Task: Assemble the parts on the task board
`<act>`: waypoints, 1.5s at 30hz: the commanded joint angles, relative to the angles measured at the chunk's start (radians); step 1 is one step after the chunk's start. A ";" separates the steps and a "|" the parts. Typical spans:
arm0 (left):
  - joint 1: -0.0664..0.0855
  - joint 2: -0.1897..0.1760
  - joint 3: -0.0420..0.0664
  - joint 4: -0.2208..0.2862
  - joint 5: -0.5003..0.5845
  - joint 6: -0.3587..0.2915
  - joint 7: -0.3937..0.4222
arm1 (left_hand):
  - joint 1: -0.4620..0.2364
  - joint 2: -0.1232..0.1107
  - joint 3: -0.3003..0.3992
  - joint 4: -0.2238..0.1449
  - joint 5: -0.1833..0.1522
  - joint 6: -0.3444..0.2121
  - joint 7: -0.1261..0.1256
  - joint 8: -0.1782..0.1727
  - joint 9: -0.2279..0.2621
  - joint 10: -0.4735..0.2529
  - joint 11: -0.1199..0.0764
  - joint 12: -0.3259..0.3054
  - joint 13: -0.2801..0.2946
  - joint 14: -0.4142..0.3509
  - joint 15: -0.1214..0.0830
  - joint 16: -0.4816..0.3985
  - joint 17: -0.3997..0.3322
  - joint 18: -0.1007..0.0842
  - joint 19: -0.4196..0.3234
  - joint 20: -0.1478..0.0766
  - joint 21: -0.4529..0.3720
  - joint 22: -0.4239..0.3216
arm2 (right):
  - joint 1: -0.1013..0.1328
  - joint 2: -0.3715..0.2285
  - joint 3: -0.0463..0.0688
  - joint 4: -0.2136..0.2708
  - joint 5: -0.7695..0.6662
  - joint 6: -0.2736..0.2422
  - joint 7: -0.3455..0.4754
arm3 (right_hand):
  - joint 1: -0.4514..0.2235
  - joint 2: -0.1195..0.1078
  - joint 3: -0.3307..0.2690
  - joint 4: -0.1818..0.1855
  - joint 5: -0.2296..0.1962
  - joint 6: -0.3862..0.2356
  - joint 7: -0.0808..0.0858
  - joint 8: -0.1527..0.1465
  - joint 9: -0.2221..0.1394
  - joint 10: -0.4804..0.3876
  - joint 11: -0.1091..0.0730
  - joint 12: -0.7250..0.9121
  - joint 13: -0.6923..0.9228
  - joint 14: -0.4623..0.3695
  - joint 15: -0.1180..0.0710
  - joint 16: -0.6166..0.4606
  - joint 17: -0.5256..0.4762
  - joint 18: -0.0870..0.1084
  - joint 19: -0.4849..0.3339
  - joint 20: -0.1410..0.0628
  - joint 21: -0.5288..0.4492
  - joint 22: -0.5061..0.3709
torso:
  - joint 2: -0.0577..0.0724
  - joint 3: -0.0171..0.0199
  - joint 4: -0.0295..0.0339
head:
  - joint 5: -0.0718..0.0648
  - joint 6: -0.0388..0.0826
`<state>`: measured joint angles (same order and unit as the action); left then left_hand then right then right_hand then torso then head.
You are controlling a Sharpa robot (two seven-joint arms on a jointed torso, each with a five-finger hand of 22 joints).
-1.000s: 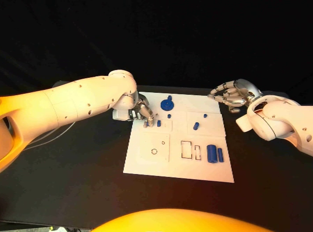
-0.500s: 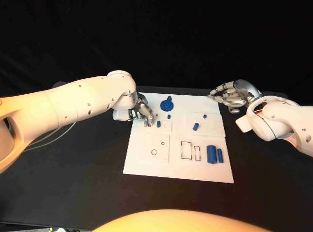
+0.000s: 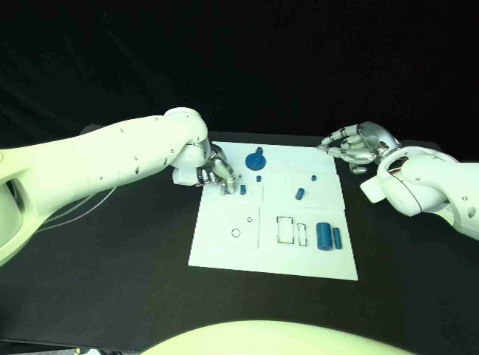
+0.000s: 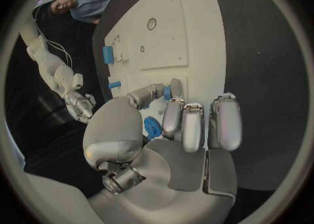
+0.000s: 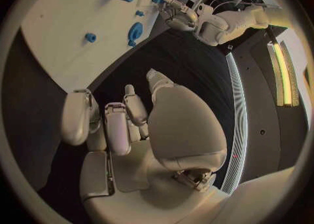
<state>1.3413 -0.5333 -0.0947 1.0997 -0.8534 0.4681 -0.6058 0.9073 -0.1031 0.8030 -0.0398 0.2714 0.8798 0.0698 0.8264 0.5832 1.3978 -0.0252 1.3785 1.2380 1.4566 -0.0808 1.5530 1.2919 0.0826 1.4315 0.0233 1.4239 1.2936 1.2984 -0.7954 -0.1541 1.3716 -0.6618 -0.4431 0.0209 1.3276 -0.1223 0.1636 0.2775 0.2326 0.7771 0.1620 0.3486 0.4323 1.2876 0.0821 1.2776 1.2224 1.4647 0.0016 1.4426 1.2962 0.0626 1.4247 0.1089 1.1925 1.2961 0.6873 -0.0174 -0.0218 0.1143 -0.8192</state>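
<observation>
Writing: none that I can read on the task board point(image 3: 224, 250), only thin black outlines of a small circle, a dot and two upright rectangles drawn on its near panels. My left hand point(image 3: 216, 173) sits over the board's left edge at the far end, fingertips down at a small blue peg point(image 3: 243, 189); in the left wrist view my thumb and one finger close on that peg point(image 4: 167, 92), the other fingers point(image 4: 224, 122) lying side by side and curled in toward the palm beside it. Just beyond it on the board stands the round blue gear piece point(image 3: 256, 159), with a tiny blue stud point(image 3: 260, 178) near it. Toward the middle lies a short slanted blue pin point(image 3: 300, 194) and another small blue bit point(image 3: 314, 177) past it. On the near right lie a thick blue cylinder point(image 3: 324, 235) and a thinner blue bar point(image 3: 336, 237), side by side, just beside the drawn rectangles. My right hand point(image 3: 353, 146) hangs off the board past its far right corner, over the black table point(image 3: 111, 281), fingers curled inward and holding nothing; the right wrist view shows them bent in toward the palm point(image 5: 118, 124). Against the frames half a second and one second back, both hands and every blue piece stand where they were.
</observation>
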 commanded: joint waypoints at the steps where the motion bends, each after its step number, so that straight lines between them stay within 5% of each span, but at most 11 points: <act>1: -0.002 0.003 -0.001 0.001 0.003 -0.028 0.005 | 0.021 0.052 0.048 0.006 0.082 0.040 -0.042 0.013 0.033 0.030 -0.016 -0.009 -0.013 0.112 -0.009 0.014 0.272 -0.028 0.016 -0.001 -0.007 0.088 | -0.001 0.001 0.000 0.000 -0.001 0.003 0.002 | -0.043 -0.001 0.046 0.006 0.022 -0.009 -0.002 0.023 -0.005 -0.009 -0.007 -0.007 -0.001 0.055 -0.004 -0.006 0.074 0.019 -0.007 -0.008 -0.018 0.087 | 0.000 0.0002 -0.0010 | 0.001 0.001; 11: -0.002 0.002 -0.001 0.001 -0.003 -0.076 0.017 | 0.021 0.054 0.046 0.008 0.080 0.039 -0.041 0.013 0.033 0.028 -0.015 -0.010 -0.015 0.112 -0.008 0.013 0.270 -0.028 0.015 -0.001 -0.007 0.087 | -0.001 0.001 0.000 0.000 0.000 0.002 0.003 | -0.043 -0.001 0.046 0.006 0.022 -0.009 -0.002 0.023 -0.005 -0.009 -0.007 -0.007 -0.001 0.055 -0.004 -0.006 0.074 0.019 -0.007 -0.008 -0.018 0.087 | 0.001 0.0006 -0.0007 | 0.000 0.003; 45: -0.003 0.016 -0.005 -0.018 -0.017 -0.081 0.017 | 0.023 0.056 0.043 0.009 0.077 0.036 -0.041 0.012 0.034 0.026 -0.014 -0.014 -0.020 0.111 -0.008 0.012 0.267 -0.027 0.014 0.000 -0.009 0.085 | -0.001 0.001 0.000 0.001 0.000 0.003 0.003 | -0.043 -0.001 0.046 0.006 0.022 -0.009 -0.002 0.023 -0.005 -0.009 -0.007 -0.007 -0.001 0.055 -0.004 -0.006 0.074 0.019 -0.007 -0.008 -0.018 0.087 | 0.000 0.0001 -0.0004 | -0.002 0.001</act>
<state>1.3406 -0.5188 -0.0981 1.0824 -0.8687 0.3862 -0.5895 0.9073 -0.1031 0.8030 -0.0397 0.2713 0.8798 0.0699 0.8184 0.5836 1.3978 -0.0252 1.3734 1.2276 1.4566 -0.0808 1.5530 1.2920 0.0826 1.4315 0.0233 1.4237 1.2936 1.2980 -0.7952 -0.1541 1.3721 -0.6616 -0.4431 0.0211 1.3276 -0.1223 0.1637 0.2775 0.2327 0.7770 0.1620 0.3486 0.4322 1.2876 0.0821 1.2776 1.2224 1.4647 0.0015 1.4426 1.2962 0.0626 1.4247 0.1089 1.1925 1.2960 0.6878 -0.0173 -0.0223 0.1120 -0.8184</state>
